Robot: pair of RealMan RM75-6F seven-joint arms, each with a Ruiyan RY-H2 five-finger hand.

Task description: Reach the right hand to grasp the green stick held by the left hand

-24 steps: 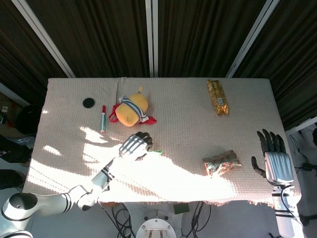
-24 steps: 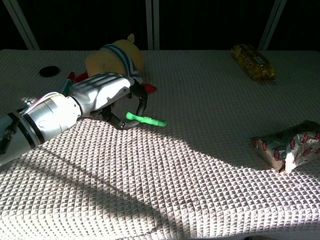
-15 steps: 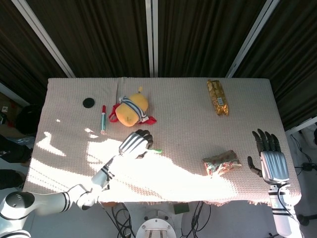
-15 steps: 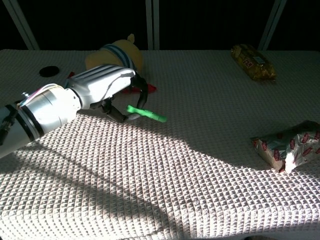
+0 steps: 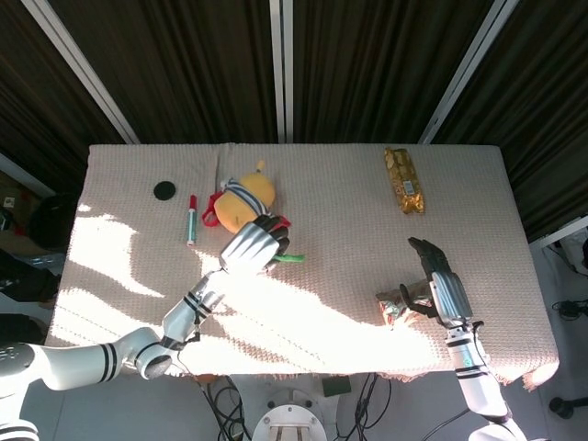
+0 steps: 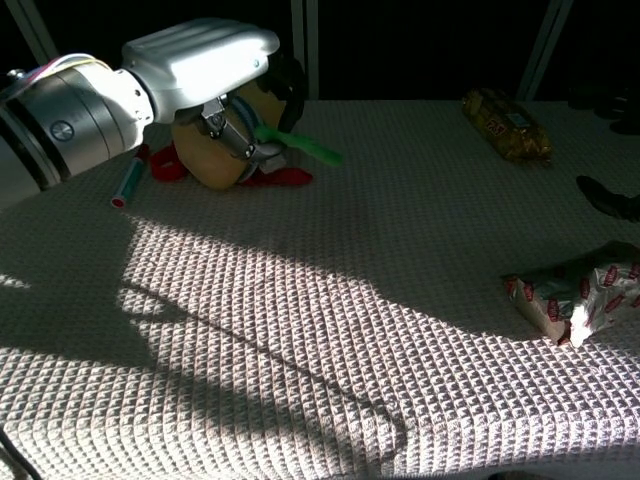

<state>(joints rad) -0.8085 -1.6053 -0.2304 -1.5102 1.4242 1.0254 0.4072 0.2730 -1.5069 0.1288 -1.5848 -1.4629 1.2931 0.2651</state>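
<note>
The left hand (image 5: 250, 246) holds the green stick (image 6: 305, 146) clamped in its fingers above mid-tabletop, tip offered rightward for a handover. The right hand (image 5: 435, 280), fingers apart and empty, hovers well apart over the crumpled wrapper (image 5: 404, 299).

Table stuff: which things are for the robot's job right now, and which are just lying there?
For the job:
- green stick, held up by the left hand
- right hand, fingers apart, above the crumpled wrapper, not yet at the stick

Just lying about:
- yellow plush toy
- red marker
- black disc
- gold snack bar
- crumpled wrapper
</note>
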